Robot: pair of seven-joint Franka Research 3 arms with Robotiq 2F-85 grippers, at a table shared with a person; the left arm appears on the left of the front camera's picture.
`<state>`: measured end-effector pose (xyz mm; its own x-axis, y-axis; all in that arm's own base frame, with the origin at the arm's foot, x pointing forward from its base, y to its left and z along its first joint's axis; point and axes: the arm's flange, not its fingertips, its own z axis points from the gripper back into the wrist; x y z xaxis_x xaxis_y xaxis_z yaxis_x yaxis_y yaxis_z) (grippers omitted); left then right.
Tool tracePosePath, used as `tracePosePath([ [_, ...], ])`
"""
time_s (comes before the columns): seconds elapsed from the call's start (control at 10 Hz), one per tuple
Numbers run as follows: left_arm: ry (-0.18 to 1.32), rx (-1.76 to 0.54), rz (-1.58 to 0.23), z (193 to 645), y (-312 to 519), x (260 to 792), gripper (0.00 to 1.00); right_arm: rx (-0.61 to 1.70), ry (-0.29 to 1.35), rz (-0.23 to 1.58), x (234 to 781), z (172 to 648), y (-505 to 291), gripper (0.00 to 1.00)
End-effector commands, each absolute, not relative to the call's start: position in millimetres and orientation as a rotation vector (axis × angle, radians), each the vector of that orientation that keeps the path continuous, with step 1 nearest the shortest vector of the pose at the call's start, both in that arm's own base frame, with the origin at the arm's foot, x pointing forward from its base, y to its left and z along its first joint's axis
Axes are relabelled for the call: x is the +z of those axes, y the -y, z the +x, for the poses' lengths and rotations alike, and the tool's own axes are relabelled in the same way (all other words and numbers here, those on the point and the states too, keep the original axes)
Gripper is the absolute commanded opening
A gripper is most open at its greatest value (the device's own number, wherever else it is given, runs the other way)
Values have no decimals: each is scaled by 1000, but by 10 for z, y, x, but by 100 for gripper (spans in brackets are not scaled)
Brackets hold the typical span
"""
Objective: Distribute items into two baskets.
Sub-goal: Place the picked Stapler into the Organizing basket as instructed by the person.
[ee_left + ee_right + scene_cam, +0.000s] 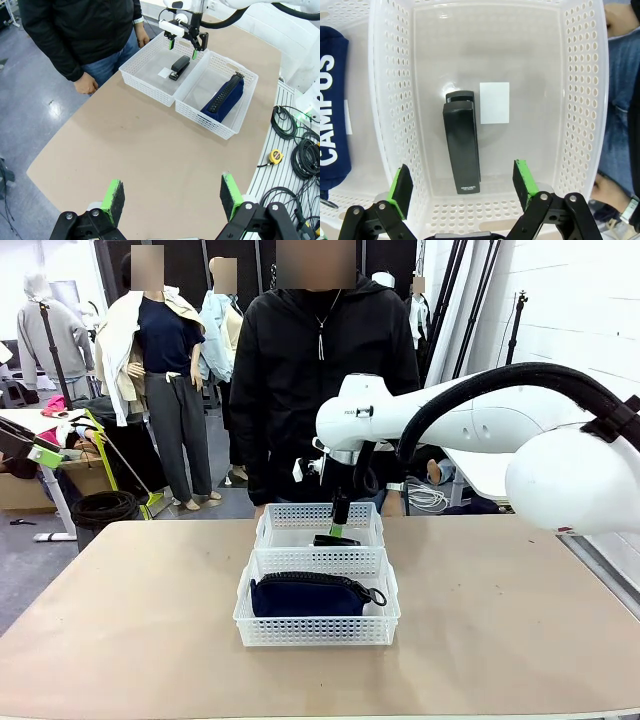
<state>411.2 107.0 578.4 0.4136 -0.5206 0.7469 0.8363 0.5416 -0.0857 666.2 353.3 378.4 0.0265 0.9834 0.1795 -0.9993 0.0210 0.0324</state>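
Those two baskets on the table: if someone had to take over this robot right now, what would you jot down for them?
Right gripper: open, holding nothing, poised over the far basket.
Left gripper: open, empty, above bare table.
Stapler: lying flat on the far basket's floor beside a white label.
Navy pouch: lying in the near basket.
Done: each basket holds one item.
Left: apparently just pulling the right arm clear; the person's hand is near the table edge, so go carefully.
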Motion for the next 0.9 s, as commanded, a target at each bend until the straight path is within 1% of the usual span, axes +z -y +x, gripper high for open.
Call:
tracePosePath([
  [0.0,745,-898,-510,4098,-1081,5786,100,1542,127,162,3788,6670,-3538,100],
  [0.8,745,-898,-510,4098,-1081,5786,100,1542,127,162,3788,6670,-3538,100],
])
